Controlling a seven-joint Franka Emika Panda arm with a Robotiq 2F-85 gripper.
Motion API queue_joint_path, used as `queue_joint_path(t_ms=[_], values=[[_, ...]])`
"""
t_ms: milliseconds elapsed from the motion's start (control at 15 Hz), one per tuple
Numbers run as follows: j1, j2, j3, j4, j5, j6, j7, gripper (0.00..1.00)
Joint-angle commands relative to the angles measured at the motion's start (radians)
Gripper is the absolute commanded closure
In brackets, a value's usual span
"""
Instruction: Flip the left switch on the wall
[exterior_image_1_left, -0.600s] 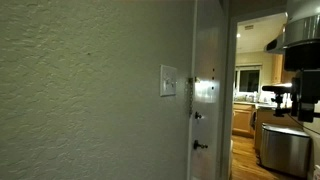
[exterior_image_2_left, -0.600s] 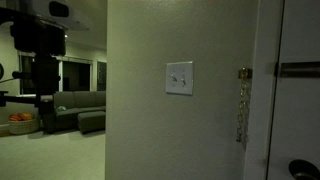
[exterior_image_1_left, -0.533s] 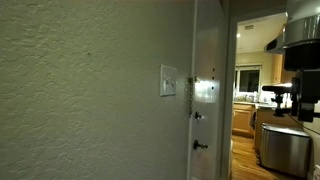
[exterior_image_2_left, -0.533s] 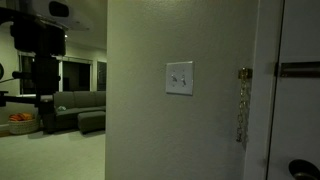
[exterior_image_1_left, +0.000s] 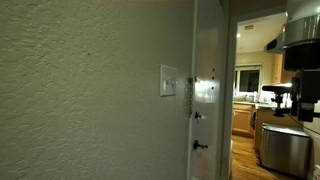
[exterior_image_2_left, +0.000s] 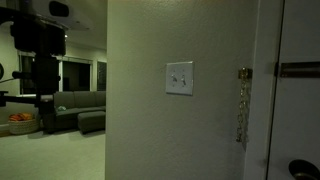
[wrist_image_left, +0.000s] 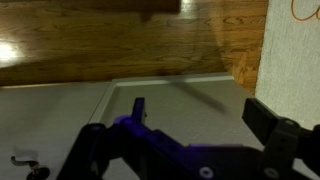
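A white wall plate (exterior_image_2_left: 179, 78) sits on the rough pale wall (exterior_image_2_left: 150, 120), with two small toggles; the left switch (exterior_image_2_left: 174, 79) is its left toggle. The plate also shows edge-on in an exterior view (exterior_image_1_left: 168, 81) on the wall (exterior_image_1_left: 80, 100). My gripper (wrist_image_left: 195, 115) shows in the wrist view, open and empty, its two dark fingers spread over a grey surface. The arm stands at the far left in an exterior view (exterior_image_2_left: 40, 50), away from the plate.
A white door (exterior_image_2_left: 295, 100) with metal latch hardware (exterior_image_2_left: 242, 100) stands right of the plate. In an exterior view the door edge (exterior_image_1_left: 205, 100) borders a lit kitchen (exterior_image_1_left: 265, 90). A sofa (exterior_image_2_left: 78, 105) sits behind the arm. Wood flooring (wrist_image_left: 110, 40) shows in the wrist view.
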Motion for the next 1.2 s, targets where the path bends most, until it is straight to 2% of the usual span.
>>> queue_joint_path(t_ms=[0, 667, 933, 1133], values=[[0.001, 0.001, -0.001, 0.003, -0.001, -0.003, 0.001, 0.00], [0.013, 0.036, 0.015, 0.022, 0.003, 0.017, 0.003, 0.00], [0.019, 0.104, 0.053, 0.065, 0.006, 0.083, 0.027, 0.00], [0.016, 0.175, 0.079, 0.111, 0.008, 0.177, 0.057, 0.00]])
